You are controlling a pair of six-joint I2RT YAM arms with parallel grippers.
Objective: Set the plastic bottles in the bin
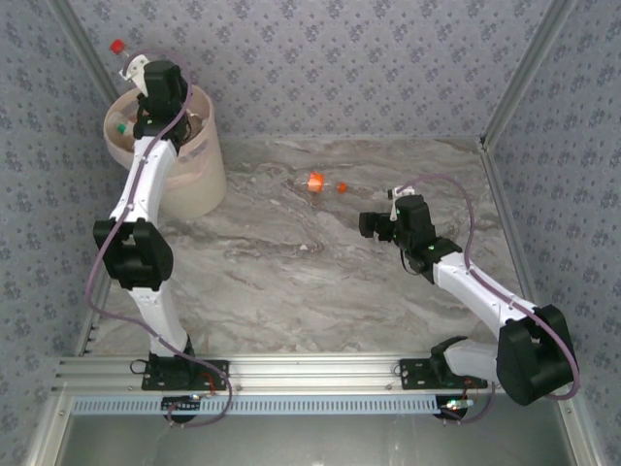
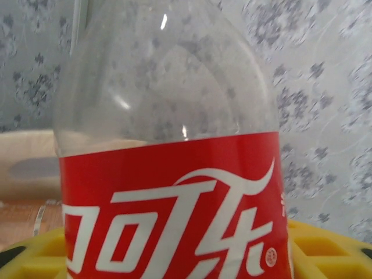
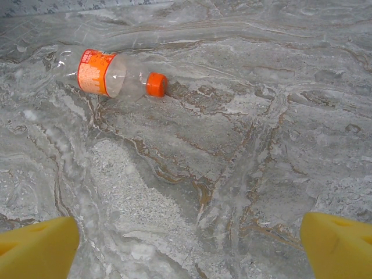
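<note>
Plastic bottles in your views: 2 plain ones, plus a green cap (image 1: 120,126) showing inside the bin (image 1: 199,180). The cola bottle (image 2: 174,197) is clear, with a broad red label bearing white script; the top view shows its red cap (image 1: 117,46). The orange bottle (image 3: 113,74) is clear too, with an orange label and an orange cap, and it lies on its side.

Your left tool (image 1: 144,76) is pinching the cola bottle. In the wrist view the bottle's body sits between the yellow pads (image 2: 325,244) and rises upright out of them. From the top view, tool and bottle hang over the far-left part of the bin's rim, with the red cap reaching toward the patterned wall (image 1: 340,58). The bin stands at the far-left corner of the bench (image 1: 291,282), and the left arm leans across its mouth.

Your right tool (image 3: 186,258) is spread wide above the bench, right of centre. In the wrist view the orange bottle lies ahead of it and off to the left, well apart. That bottle sits near the middle of the far edge, its cap pointing toward the right edge. Bare marbled bench lies between the 2.
</note>
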